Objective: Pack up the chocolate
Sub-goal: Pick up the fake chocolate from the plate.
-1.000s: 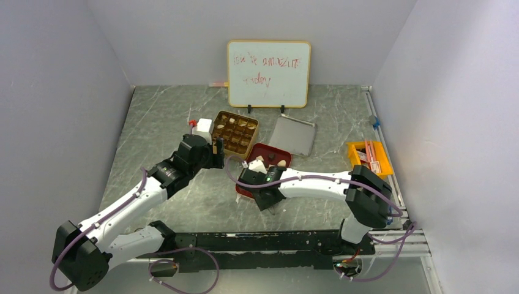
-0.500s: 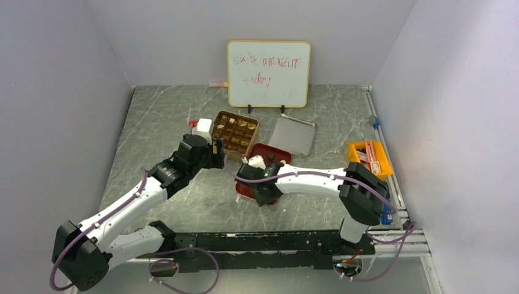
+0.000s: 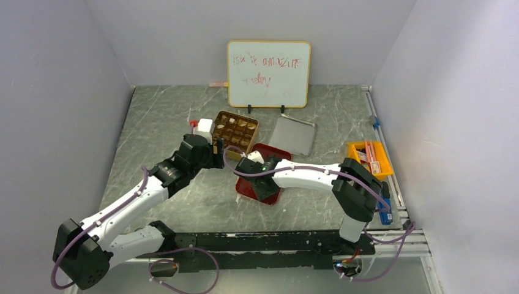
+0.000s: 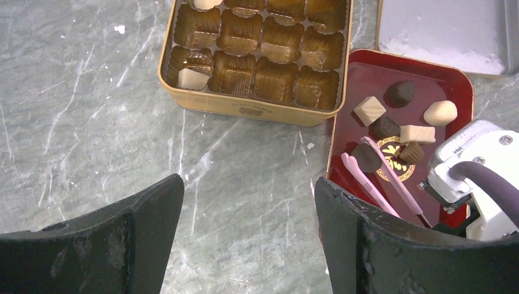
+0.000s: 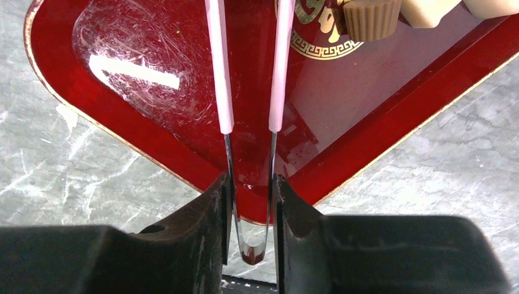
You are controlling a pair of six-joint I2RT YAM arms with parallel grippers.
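Note:
Several chocolate pieces lie on the red tray: a cream cube, a dark round one, a cream oval and a tan cup. The gold tin holds mostly bare cups and a cream piece. My right gripper is shut on the pink tweezers, pinching their metal bend. The tweezers' tips straddle a dark piece on the tray. My left gripper hangs open over bare table just in front of the tin, nothing between its fingers.
The tin's silver lid lies right of the tin. A whiteboard stands at the back. An orange bin sits at the right edge.
My right arm has shifted toward the tin and further over the red tray, and its jaws have narrowed on the tweezers. The left arm has stayed still.

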